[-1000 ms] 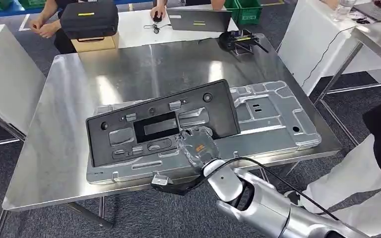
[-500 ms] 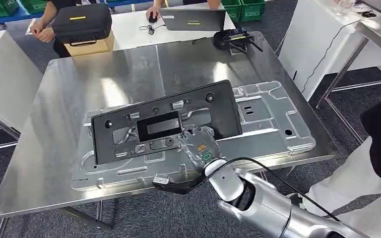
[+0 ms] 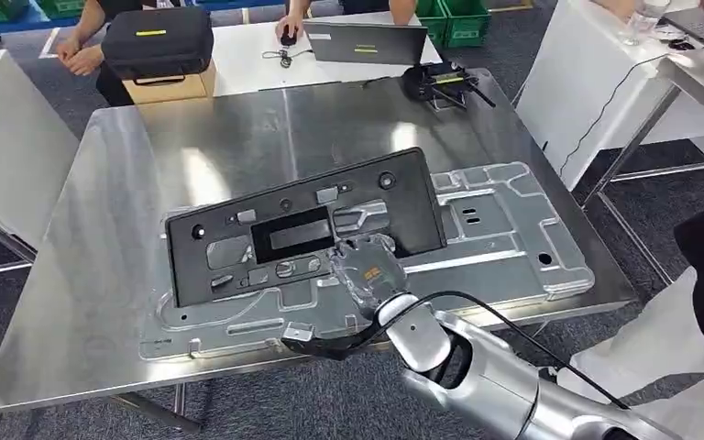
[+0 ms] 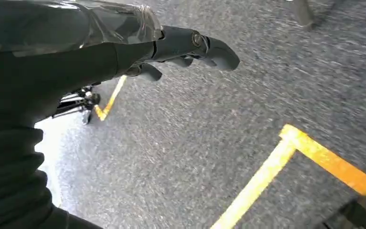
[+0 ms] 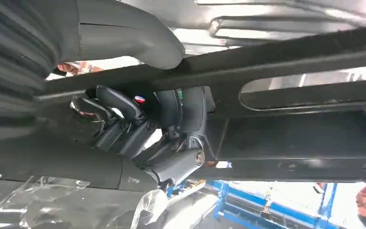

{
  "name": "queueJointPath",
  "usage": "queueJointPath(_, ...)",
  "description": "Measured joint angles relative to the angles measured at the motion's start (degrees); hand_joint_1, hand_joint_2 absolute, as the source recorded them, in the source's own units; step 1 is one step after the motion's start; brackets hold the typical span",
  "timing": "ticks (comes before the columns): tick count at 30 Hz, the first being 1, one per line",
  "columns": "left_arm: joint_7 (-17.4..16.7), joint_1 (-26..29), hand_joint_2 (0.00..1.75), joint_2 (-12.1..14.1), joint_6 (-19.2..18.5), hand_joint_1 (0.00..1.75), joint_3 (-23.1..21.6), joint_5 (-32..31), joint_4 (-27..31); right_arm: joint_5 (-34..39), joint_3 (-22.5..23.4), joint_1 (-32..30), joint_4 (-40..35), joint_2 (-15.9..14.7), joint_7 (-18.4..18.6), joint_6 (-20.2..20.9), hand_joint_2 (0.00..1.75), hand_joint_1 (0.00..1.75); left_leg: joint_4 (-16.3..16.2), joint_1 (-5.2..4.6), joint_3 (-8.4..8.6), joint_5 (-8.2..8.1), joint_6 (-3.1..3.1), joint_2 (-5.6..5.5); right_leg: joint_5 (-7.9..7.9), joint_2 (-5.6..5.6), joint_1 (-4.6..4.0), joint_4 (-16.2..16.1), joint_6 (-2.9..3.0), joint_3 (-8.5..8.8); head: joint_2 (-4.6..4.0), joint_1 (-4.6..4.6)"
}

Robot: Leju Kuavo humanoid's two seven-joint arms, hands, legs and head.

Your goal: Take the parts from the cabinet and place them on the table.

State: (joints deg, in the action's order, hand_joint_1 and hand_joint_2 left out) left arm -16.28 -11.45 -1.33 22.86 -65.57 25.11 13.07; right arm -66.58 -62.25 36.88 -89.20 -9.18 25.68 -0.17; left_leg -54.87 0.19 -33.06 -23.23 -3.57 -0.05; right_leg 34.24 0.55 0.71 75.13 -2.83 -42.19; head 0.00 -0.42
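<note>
The right hand (image 3: 364, 273) grips the black plastic panel (image 3: 302, 225) over the silver stamped sheet-metal part (image 3: 495, 229) on the worktop (image 3: 101, 229); the left hand (image 4: 124, 47) hangs empty, fingers loosely extended.

The right hand (image 5: 138, 119) grips the edge of a black plastic panel (image 5: 295, 129): the grey thumb (image 5: 124, 38) lies on one face, the dark fingers (image 5: 124, 124) curl against the opposite face. Just beyond the panel lies a ribbed silver metal sheet (image 5: 276, 19). Clear plastic film (image 5: 52, 200) wraps the hand.

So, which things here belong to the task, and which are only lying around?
Task things:
- black plastic panel, held by the right hand
- silver metal panel under it
- steel table

Lying about:
- black case
- laptop
- green crates
</note>
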Motion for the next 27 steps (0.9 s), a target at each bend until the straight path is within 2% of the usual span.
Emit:
queueJointPath(1,0.00,0.06,1.75,-0.07,0.00,0.00,0.00,0.00,0.00,0.00,-0.02,-0.09,0.00,-0.07,0.00,0.00,1.75,1.75,-0.01,0.20,0.15,-0.13,0.14,-0.10,-0.68,-0.02,0.13,0.56,-0.19,-0.79,0.00,0.00)
queueJointPath(2,0.00,0.11,1.75,-0.07,0.00,0.00,0.00,0.00,0.00,0.02,0.00,-0.13,0.00,-0.11,0.00,0.02,1.75,1.75,-0.04,0.45,0.39,-0.35,0.45,-0.21,-2.64,-0.06,0.33,-1.49,-0.46,-0.18,0.00,0.02)
queueJointPath(3,0.00,0.12,1.75,-0.07,0.00,0.00,0.00,0.00,0.00,0.00,-0.02,-0.12,0.00,-0.13,0.00,0.02,1.75,1.75,-0.16,0.73,0.73,-0.64,0.84,-0.32,-5.39,-0.14,0.63,-5.64,-0.78,1.62,0.00,0.02)
queueJointPath(4,0.00,0.11,1.75,-0.07,-0.02,0.00,0.00,0.00,0.00,0.00,0.00,-0.11,0.00,-0.15,0.00,0.07,1.75,1.75,-0.42,1.07,1.12,-1.08,1.27,-0.42,-8.48,-0.27,1.06,-11.26,-1.34,4.24,0.00,0.02)
queueJointPath(5,0.00,0.10,1.75,-0.04,0.00,0.00,0.00,0.00,-0.02,0.04,-0.02,-0.13,0.00,-0.17,0.00,0.22,1.75,1.75,-1.00,0.99,1.15,-1.75,1.98,-0.50,-10.39,-0.41,1.67,-16.32,-1.99,6.42,0.00,0.04)
queueJointPath(6,0.00,-0.05,1.75,0.02,0.00,0.00,0.00,0.00,-0.02,0.11,-0.02,-0.07,0.00,-0.17,-0.09,0.39,1.75,1.75,-1.87,0.68,0.75,-2.38,2.57,-0.58,-9.34,0.30,1.43,-17.08,-1.64,6.93,0.00,0.09)
queueJointPath(7,0.00,-0.02,1.75,0.02,0.00,0.00,0.00,-0.02,-0.02,0.28,-0.02,-0.15,0.00,-0.17,-0.13,0.48,1.75,1.75,-1.68,0.68,0.74,-2.42,2.62,-0.61,-9.31,0.36,1.43,-16.84,-0.72,6.69,0.00,0.00)
queueJointPath(9,-0.18,0.24,1.75,0.02,0.00,0.00,0.00,0.00,-0.04,0.52,-0.02,-0.37,0.02,-0.22,-0.20,0.57,1.75,1.75,-1.27,0.88,1.01,-2.39,2.64,-0.60,-9.09,0.39,1.14,-16.80,0.07,6.65,0.00,0.02)
queueJointPath(11,-0.46,0.39,1.75,-0.02,0.02,0.00,-0.02,0.00,-0.02,0.55,-0.02,-0.36,0.02,-0.20,-0.22,0.57,1.75,1.75,-2.44,1.19,0.63,-3.30,2.94,-0.37,-9.01,0.41,1.25,-16.94,0.83,6.96,0.00,0.00)
queueJointPath(12,-0.52,0.35,1.75,-0.04,0.04,0.00,-0.02,-0.02,-0.02,0.57,0.00,-0.33,0.02,-0.20,-0.28,0.57,1.75,1.75,-5.30,1.15,-0.68,-4.73,3.12,-0.30,-8.90,0.38,1.25,-16.93,1.01,7.11,0.00,-0.04)
queueJointPath(14,-0.57,0.43,1.75,-0.04,0.04,0.00,-0.02,0.00,-0.04,0.57,-0.02,-0.34,0.02,-0.20,-0.31,0.57,1.75,1.75,-14.58,1.12,-5.47,-8.15,3.30,-0.30,-8.65,0.33,1.05,-16.92,1.38,7.23,0.00,-0.09)
queueJointPath(15,-0.59,0.61,1.75,-0.04,0.07,0.00,0.00,0.00,-0.04,0.57,-0.02,-0.34,0.02,-0.20,-0.35,0.59,1.75,1.75,-18.41,1.07,-7.81,-8.89,3.17,-0.30,-8.50,0.33,0.91,-16.91,1.57,7.32,0.00,-0.09)
queueJointPath(16,-0.59,0.79,1.75,-0.04,0.07,0.00,-0.02,0.02,-0.02,0.57,-0.04,-0.35,0.02,-0.22,-0.35,0.61,1.75,1.75,-19.90,1.00,-9.18,-8.51,2.99,-0.30,-8.35,0.37,0.75,-16.90,1.73,7.47,0.00,-0.11)
queueJointPath(17,-0.59,0.90,1.75,-0.04,0.09,0.00,-0.02,0.04,-0.04,0.59,-0.07,-0.35,0.02,-0.22,-0.35,0.63,1.75,1.75,-18.62,0.85,-9.17,-7.05,2.59,-0.31,-8.13,0.44,0.59,-16.90,1.80,7.74,0.00,-0.11)
queueJointPath(18,-0.59,0.89,1.75,-0.04,0.09,0.00,-0.02,0.09,-0.02,0.57,-0.07,-0.34,0.02,-0.20,-0.35,0.66,1.75,1.75,-15.25,0.55,-8.11,-4.74,2.09,-0.31,-7.92,0.49,0.39,-16.91,1.83,8.10,0.00,-0.11)
queueJointPath(20,-0.59,0.80,1.75,-0.04,0.15,0.00,0.00,0.11,-0.02,0.55,-0.04,-0.30,0.02,-0.18,-0.42,0.74,1.75,1.75,-5.16,-0.40,-4.24,0.92,0.23,-0.33,-7.38,0.49,0.06,-17.05,1.86,9.07,0.00,-0.11)
queueJointPath(21,-0.59,0.78,1.75,0.13,0.22,0.00,0.00,0.11,-0.06,0.50,-0.04,-0.29,0.02,-0.20,-0.44,0.77,1.75,1.75,-3.31,-0.84,-3.32,0.82,-1.02,-0.24,-7.23,0.39,0.34,-17.23,1.84,9.19,-0.02,-0.02)
queueJointPath(22,-0.57,0.78,1.75,-0.07,0.26,0.00,-0.02,0.11,-0.02,0.37,-0.04,-0.16,0.02,-0.22,-0.42,0.79,1.75,1.75,-2.21,-1.06,-2.66,0.82,-0.91,-0.13,-7.10,0.69,0.06,-17.26,1.59,9.03,0.02,0.07)
queueJointPath(24,-0.66,0.83,1.75,-0.02,0.33,0.00,-0.02,0.09,-0.04,0.22,-0.04,-0.28,0.02,-0.24,-0.46,0.90,1.75,1.75,-1.86,-1.59,-2.62,0.69,-0.77,-0.28,-7.12,0.52,0.55,-17.56,1.10,9.07,0.00,0.00)
queueJointPath(25,-0.68,0.84,1.75,-0.02,0.33,0.00,-0.02,0.09,-0.04,0.20,-0.04,-0.24,0.00,-0.18,-0.46,0.92,1.75,1.75,-1.23,-1.56,-2.24,0.72,-0.82,-0.32,-7.12,0.47,0.46,-17.93,0.65,9.46,0.00,-0.02)
queueJointPath(26,-0.66,0.92,1.75,-0.04,0.35,0.00,-0.02,0.04,-0.02,0.15,-0.02,-0.30,0.00,-0.20,-0.46,0.92,1.75,1.75,-0.01,-0.48,-1.27,1.15,-0.40,-0.24,-6.66,0.25,0.44,-17.52,0.33,9.53,0.00,0.07)
queueJointPath(27,-0.62,0.89,1.75,-0.02,0.48,0.00,-0.02,0.00,-0.04,0.13,-0.02,-0.27,0.00,-0.24,-0.46,0.94,1.75,1.75,0.43,-0.59,-0.67,1.06,-0.56,-0.29,-5.76,-0.02,0.22,-15.90,0.21,9.05,0.00,0.07)
